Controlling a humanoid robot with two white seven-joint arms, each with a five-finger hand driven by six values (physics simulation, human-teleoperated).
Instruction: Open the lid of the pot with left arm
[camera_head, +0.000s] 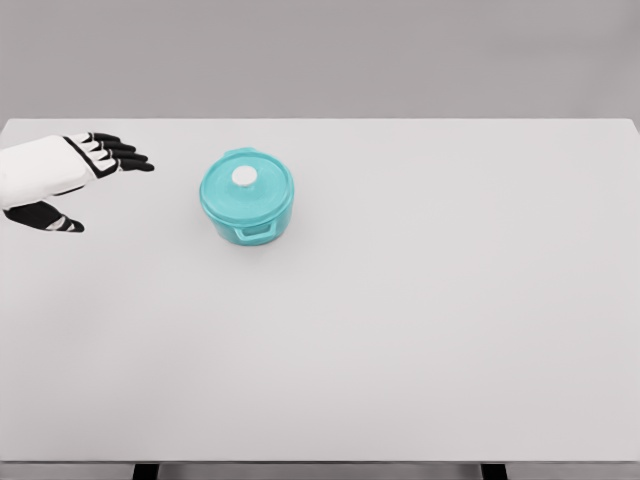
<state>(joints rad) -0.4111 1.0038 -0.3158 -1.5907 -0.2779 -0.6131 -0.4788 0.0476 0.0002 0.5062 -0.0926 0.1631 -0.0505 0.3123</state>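
Across the plain white counter (420, 330), the round teal pot (247, 198) keeps its white-knobbed lid (245, 178) on, left hand (62, 180) apart, black fingers (120, 155) spread, empty.

— What do you have behind the surface (420, 330)?
— You face a plain grey wall (320, 55), bare and evenly lit.
— And below?
— You see two dark legs (146, 470) under the white surface's near edge.
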